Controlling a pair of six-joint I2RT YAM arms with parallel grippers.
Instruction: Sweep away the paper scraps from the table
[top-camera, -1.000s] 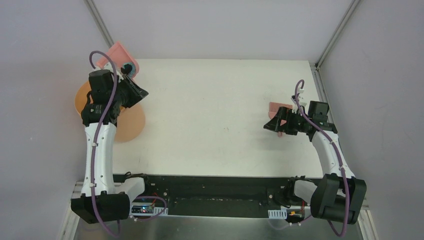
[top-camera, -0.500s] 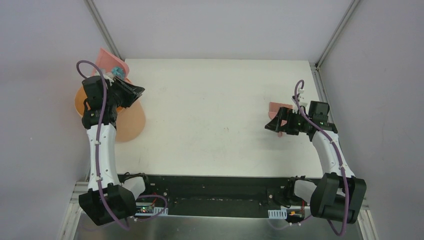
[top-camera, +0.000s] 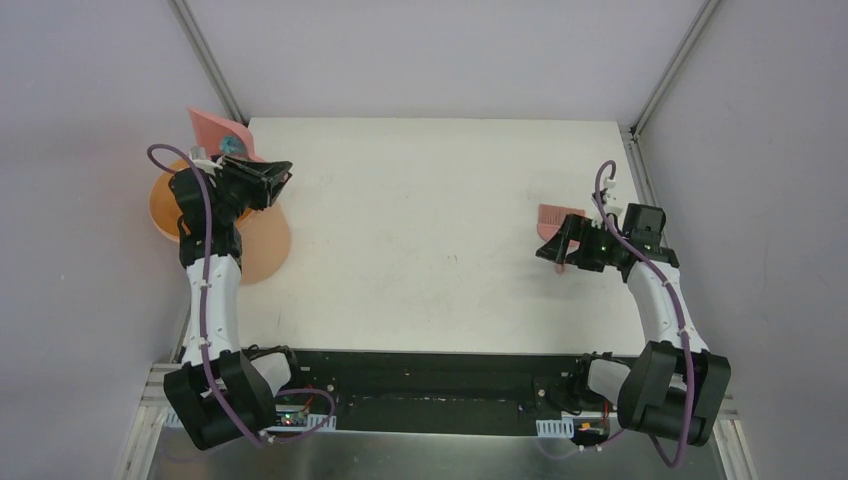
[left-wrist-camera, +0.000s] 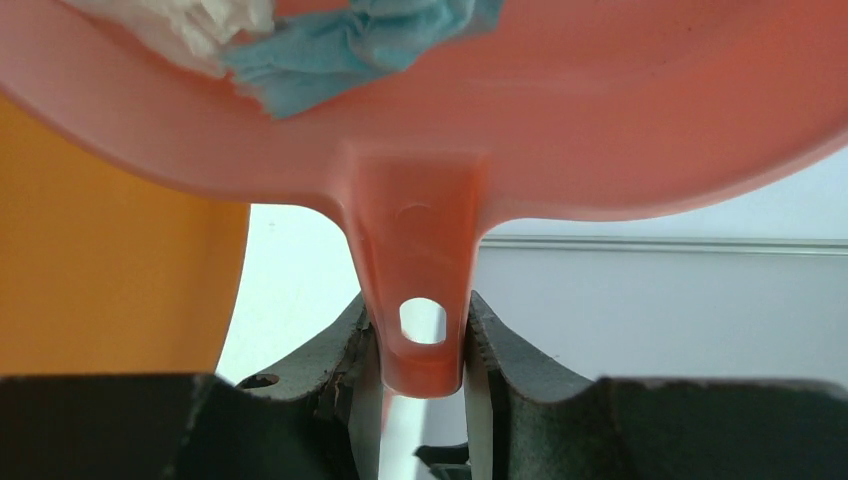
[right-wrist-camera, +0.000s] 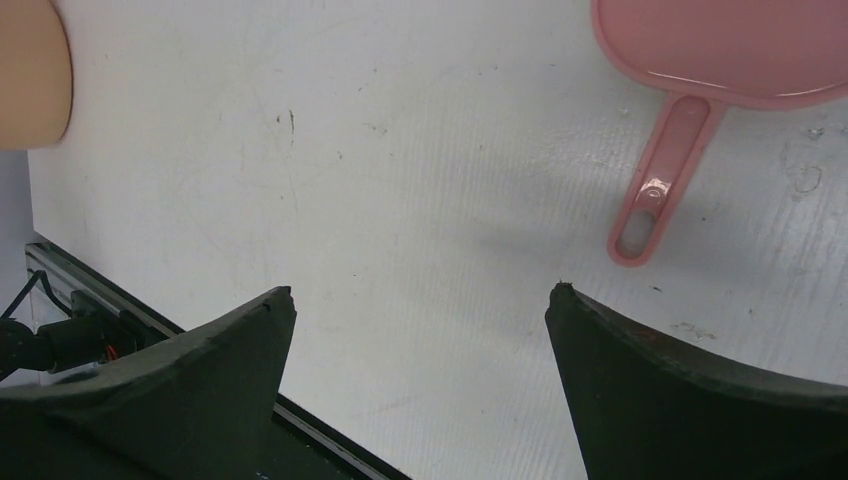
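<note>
My left gripper (top-camera: 243, 165) is shut on the handle of the pink dustpan (top-camera: 215, 128) and holds it tilted at the table's (top-camera: 430, 190) far left corner, above the orange bucket (top-camera: 170, 205). In the left wrist view the jaws (left-wrist-camera: 420, 350) pinch the handle. A teal paper scrap (left-wrist-camera: 340, 50) and a white one (left-wrist-camera: 190, 25) lie in the dustpan (left-wrist-camera: 600, 130). My right gripper (top-camera: 553, 252) is open and empty over the right side of the table, near the pink brush (top-camera: 556, 215), which lies flat on the table. The right wrist view shows the open jaws (right-wrist-camera: 422, 290) and the brush (right-wrist-camera: 720, 50).
The orange bucket (left-wrist-camera: 110, 270) stands on the table at the left edge, and its lower side shows in the right wrist view (right-wrist-camera: 30, 70). Metal frame posts (top-camera: 205, 55) rise at the back corners. The black front edge (top-camera: 430, 365) runs between the arm bases.
My left arm has swung the dustpan left and tipped it more steeply over the bucket. My right gripper has barely moved beside the brush.
</note>
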